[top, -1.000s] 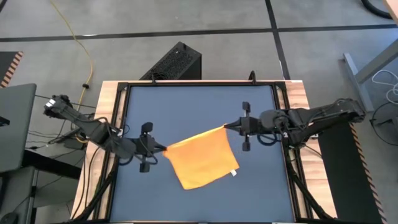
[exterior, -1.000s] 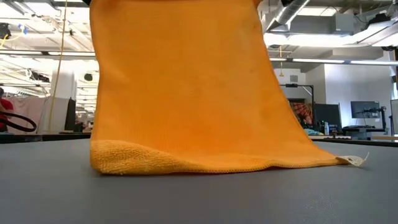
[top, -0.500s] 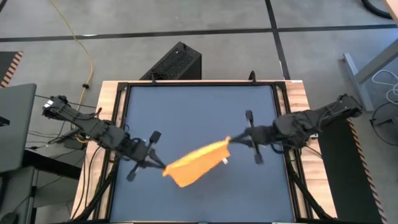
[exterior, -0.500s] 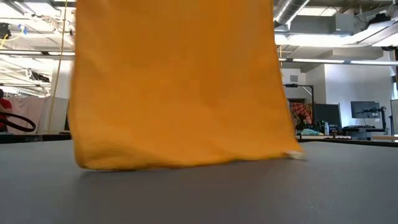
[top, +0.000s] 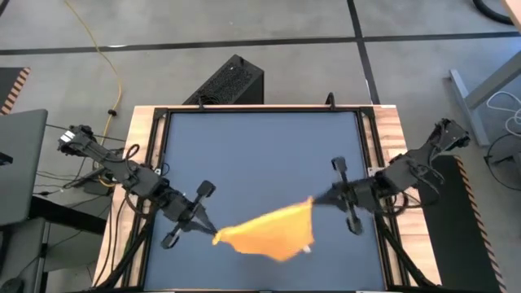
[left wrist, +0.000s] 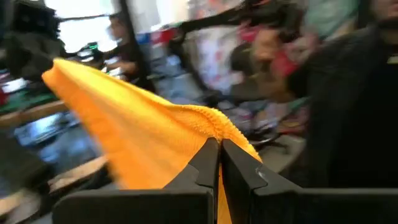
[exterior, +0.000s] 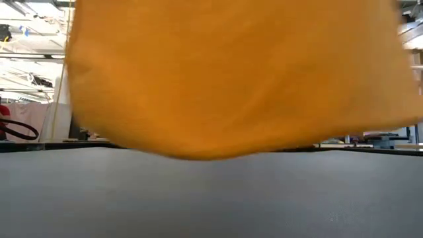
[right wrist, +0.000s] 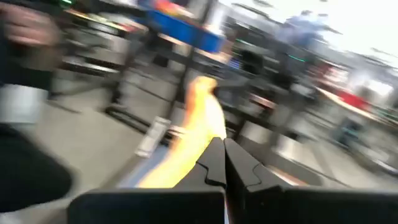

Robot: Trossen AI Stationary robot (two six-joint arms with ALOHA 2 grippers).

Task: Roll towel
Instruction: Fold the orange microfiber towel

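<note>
Towel stretched airborne between left gripper, right gripper.

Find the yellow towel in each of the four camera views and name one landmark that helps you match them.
High view: the towel hangs near the table's front edge, stretched between both hands.
Low view: it fills the upper picture, clear of the tabletop.
Left wrist view: it runs away from the shut left hand.
Right wrist view: a blurred yellow streak beyond the shut right hand.
Shared landmark: the dark blue tabletop.

two dark, cable-draped jointed arms
</note>
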